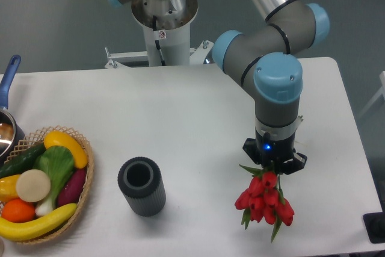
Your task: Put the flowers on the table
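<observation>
The flowers (pixel 264 203), a bunch of red tulips with green leaves, hang at the front right of the white table (pixel 198 118), buds pointing toward the front edge. My gripper (pixel 272 170) points straight down right above them and is shut on their stem end. The stems are hidden under the gripper body. I cannot tell whether the buds touch the tabletop or hang just above it. A dark ribbed cylinder (pixel 141 186) stands upright and empty to the left of the flowers, well apart from them.
A wicker basket (pixel 84 188) with bananas, a cucumber, a green leafy vegetable and other produce sits at the front left. A pot with a blue handle (pixel 9 79) is at the left edge. The arm's base (pixel 162 22) stands behind the table.
</observation>
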